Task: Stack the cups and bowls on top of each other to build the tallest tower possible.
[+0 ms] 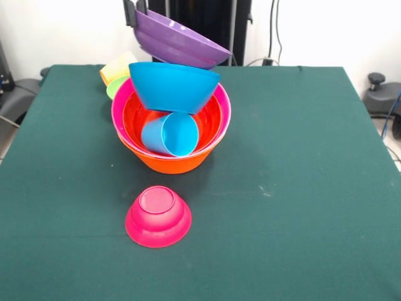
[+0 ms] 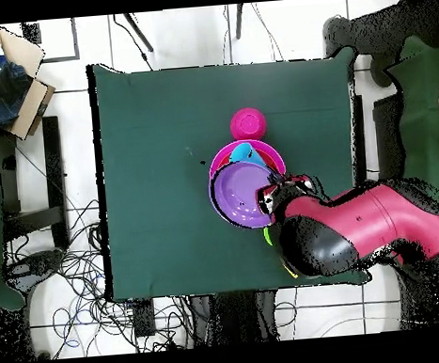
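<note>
a: what's the end effector (image 1: 139, 14) doing?
b: pinching the purple bowl's (image 1: 178, 41) rim, holding it tilted above the tower (image 1: 171, 128).
a: and the tower?
b: mid-desk (image 1: 301, 188): orange bowl (image 1: 170, 162), pink and red-orange inside, a tipped light blue cup (image 1: 170, 133), blue bowl (image 1: 173, 86) on top.
a: others?
b: upturned magenta bowl (image 1: 158, 216) at the tower's 6 o'clock; yellow cup (image 1: 118, 66) in a green bowl (image 1: 114, 88) at 11.

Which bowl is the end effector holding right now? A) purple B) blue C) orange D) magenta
A: in the front view the end effector grips the rim of the purple bowl, held tilted in the air above the blue bowl, while the magenta bowl sits upside down on the table, untouched.
</note>
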Robot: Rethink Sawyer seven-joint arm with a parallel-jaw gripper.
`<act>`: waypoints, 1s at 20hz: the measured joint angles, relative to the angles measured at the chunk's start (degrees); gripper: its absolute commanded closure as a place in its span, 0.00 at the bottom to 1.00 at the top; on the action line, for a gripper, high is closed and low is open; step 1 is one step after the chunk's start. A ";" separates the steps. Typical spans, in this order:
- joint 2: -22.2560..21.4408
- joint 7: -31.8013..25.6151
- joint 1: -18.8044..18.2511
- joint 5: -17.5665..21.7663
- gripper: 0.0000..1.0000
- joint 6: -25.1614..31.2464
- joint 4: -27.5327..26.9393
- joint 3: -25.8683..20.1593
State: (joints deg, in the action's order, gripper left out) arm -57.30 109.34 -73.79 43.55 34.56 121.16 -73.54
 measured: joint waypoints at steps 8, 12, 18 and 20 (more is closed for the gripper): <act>-0.02 0.00 0.38 0.05 1.00 0.00 -0.01 0.63; -0.12 0.00 0.48 -0.11 1.00 0.00 -0.01 1.10; -0.21 0.00 0.59 -1.05 1.00 0.00 -0.02 1.27; -0.20 0.00 0.87 -1.07 1.00 0.00 -0.03 1.46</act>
State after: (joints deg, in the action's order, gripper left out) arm -57.50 109.34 -72.92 42.47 34.56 121.13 -72.09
